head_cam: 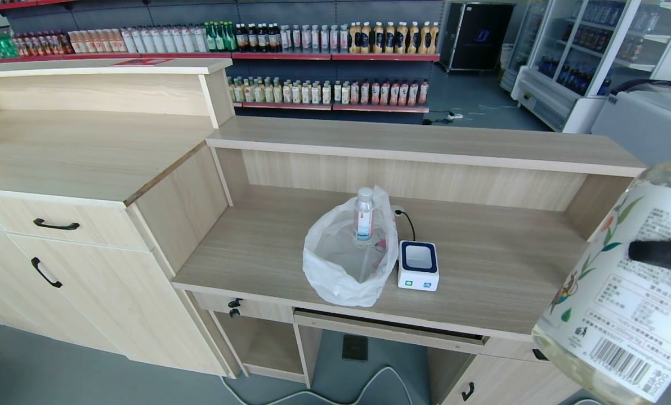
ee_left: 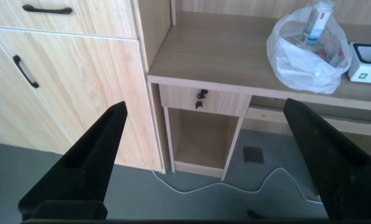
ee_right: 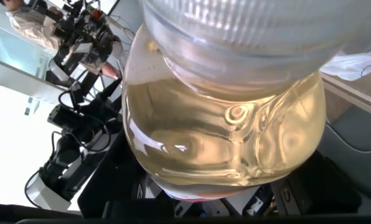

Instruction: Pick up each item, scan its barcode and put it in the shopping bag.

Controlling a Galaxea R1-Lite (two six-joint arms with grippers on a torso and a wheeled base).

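Shop interior: a light wooden checkout counter (head_cam: 482, 264) with a raised ledge along its back, and drawers and cupboard doors with black handles (head_cam: 56, 225) on the left. Behind it, red-edged wall shelves (head_cam: 335, 56) carry rows of bottled drinks (head_cam: 392, 37) — glass-door fridges (head_cam: 583, 50) stand at the right. The floor (head_cam: 470, 95) is grey.

I log: wooden desk (head_cam: 510, 264) | white shopping bag (head_cam: 335, 278) mid-desk, near front edge | scanner (head_cam: 418, 265) touching it, cable (head_cam: 410, 222) toward back.

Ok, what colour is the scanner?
The scanner is white with a dark blue top, clearest in head view.
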